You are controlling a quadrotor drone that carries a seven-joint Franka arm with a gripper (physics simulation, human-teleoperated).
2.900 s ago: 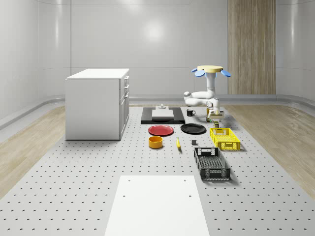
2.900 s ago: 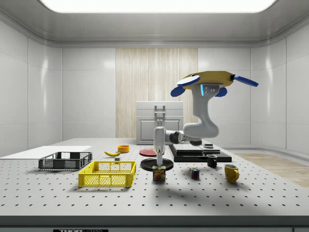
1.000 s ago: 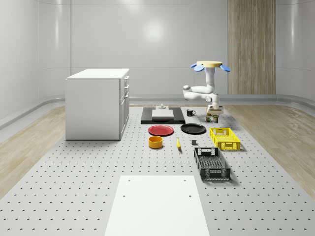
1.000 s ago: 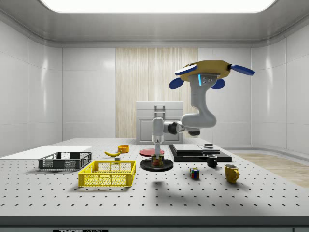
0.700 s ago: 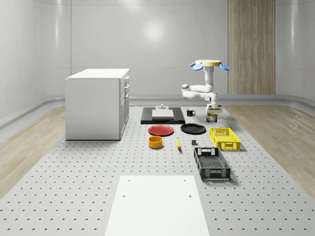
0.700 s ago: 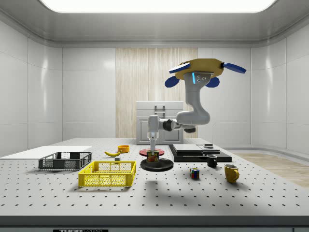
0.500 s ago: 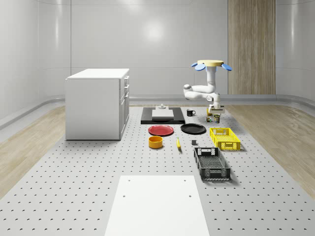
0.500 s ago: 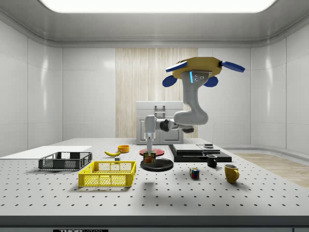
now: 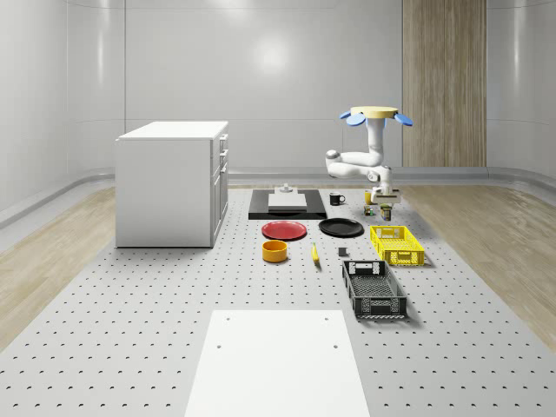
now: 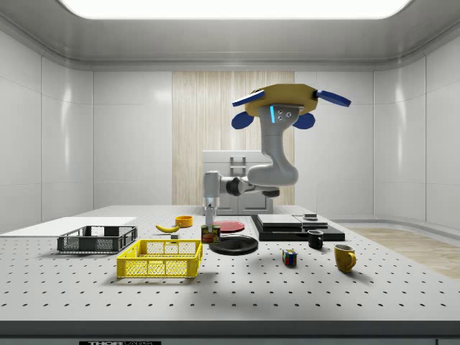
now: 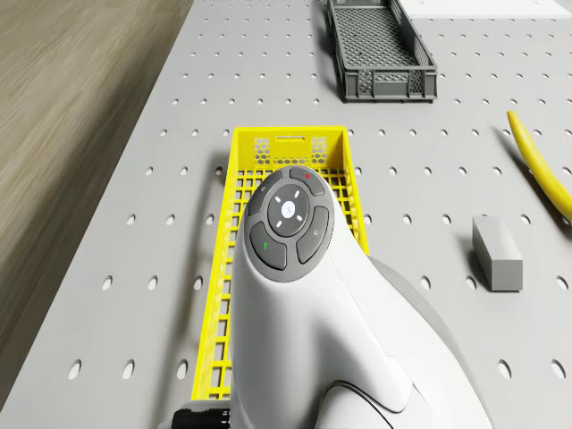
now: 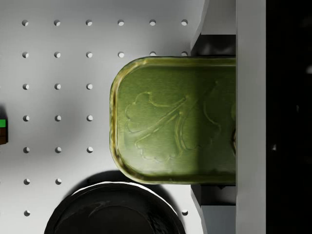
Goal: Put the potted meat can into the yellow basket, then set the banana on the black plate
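I've got the gripper (image 10: 210, 226) clamped on the can (image 10: 210, 233), airborne just short of the basket (image 10: 159, 258); drone (image 10: 282, 100) hovering. Drop pending, banana (image 10: 168, 228) untouched.

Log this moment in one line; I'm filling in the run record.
stage: carry | gripper: shut on potted meat can | can: airborne, beside yellow basket | drone: hovering over table | banana: untouched
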